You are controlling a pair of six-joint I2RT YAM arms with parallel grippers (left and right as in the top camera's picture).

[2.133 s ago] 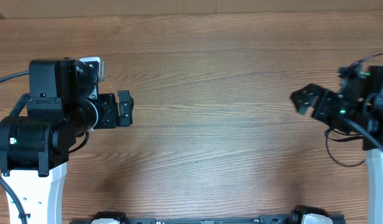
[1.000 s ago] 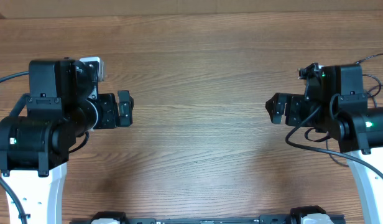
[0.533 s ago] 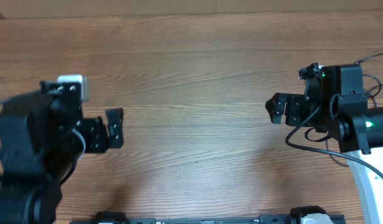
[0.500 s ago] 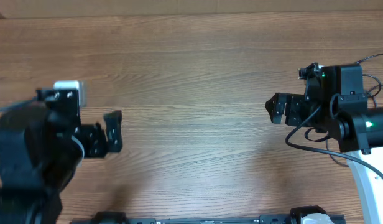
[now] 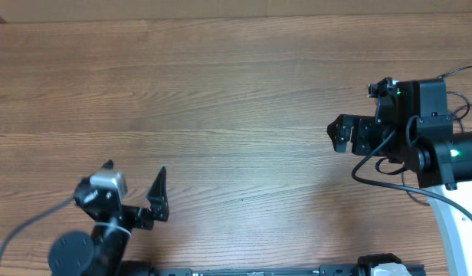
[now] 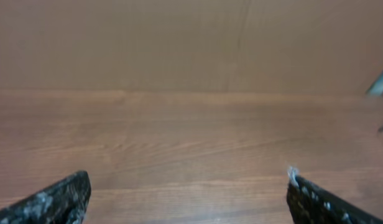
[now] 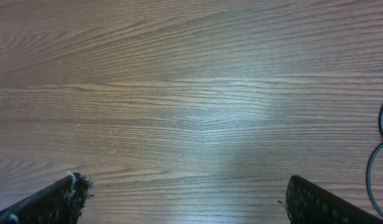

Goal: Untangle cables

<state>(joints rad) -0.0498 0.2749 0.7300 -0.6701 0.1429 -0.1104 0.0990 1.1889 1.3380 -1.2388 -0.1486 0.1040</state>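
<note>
**Both Jaws Spread Wide, Nothing Pinched**

Wood-grain counter across the whole overhead view.

Left gripper high over the counter's near-left corner, tipped upward, fingers aimed toward the counter's far edge. Jaws spread wide, nothing between them. Small silver-grey wrist camera sitting just behind the fingers. From the left wrist, a blurred view: one dark fingertip in each bottom corner, counter wood between them, and a plain brown board rising past the counter's far edge.

Right gripper at the counter's right side, roughly midway between near and far edges, pointing toward the counter's middle. Jaws likewise spread wide, closed on nothing. Green lights glowing on the right arm. From the right wrist, scuffed black fingertips in the bottom corners, with sharp wood grain and a pale patch of glare between them.

Thin black cord at the right border of the right wrist view, curving in two arcs over the counter, beyond the right-hand fingertip and apart from it, cut off by the frame. Cannot tell whether one of the cables or the arm's own wiring. In the overhead view, similar thin black loops close around the right arm at the counter's right side. Whereabouts of the cables otherwise: cannot tell.
</note>
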